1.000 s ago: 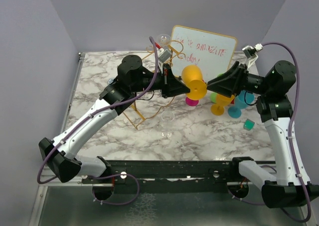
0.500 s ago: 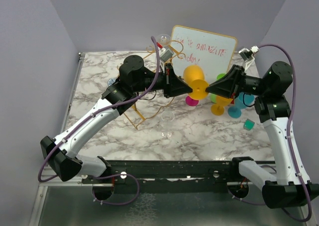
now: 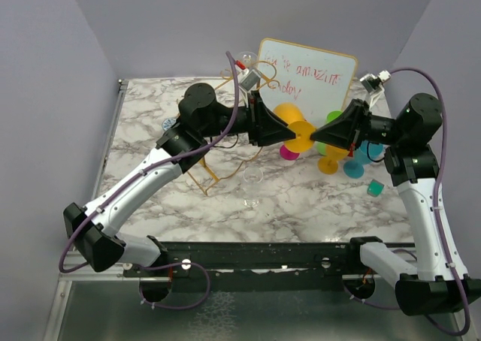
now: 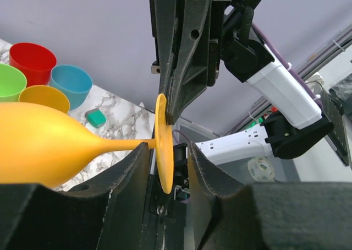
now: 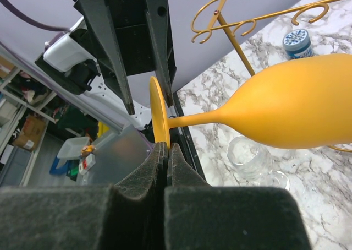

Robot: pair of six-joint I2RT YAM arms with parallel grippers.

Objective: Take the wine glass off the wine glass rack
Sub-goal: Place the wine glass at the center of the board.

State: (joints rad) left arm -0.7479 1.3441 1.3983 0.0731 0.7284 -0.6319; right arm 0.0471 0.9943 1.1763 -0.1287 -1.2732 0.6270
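Note:
A yellow-orange wine glass (image 3: 288, 117) lies sideways in the air between my two grippers, clear of the gold wire wine glass rack (image 3: 207, 177). My right gripper (image 5: 166, 146) is shut on the rim of the glass's round foot (image 5: 158, 115), and its bowl (image 5: 297, 107) points away to the back. My left gripper (image 4: 168, 148) stands open astride the same foot (image 4: 163, 151), with a gap beside the disc. The top view shows both gripper tips meeting at the foot (image 3: 302, 136). The rack's scroll ends (image 5: 247, 18) show behind the glass.
A gold-framed whiteboard (image 3: 308, 74) stands at the back. Coloured cups (image 3: 353, 161) cluster at the right beside a teal block (image 3: 374, 188). A clear glass stands near the rack's foot, and a blue-capped bottle (image 5: 297, 42) is by it.
My right gripper closed on the glass's foot. My left gripper, shut on that foot before, has opened.

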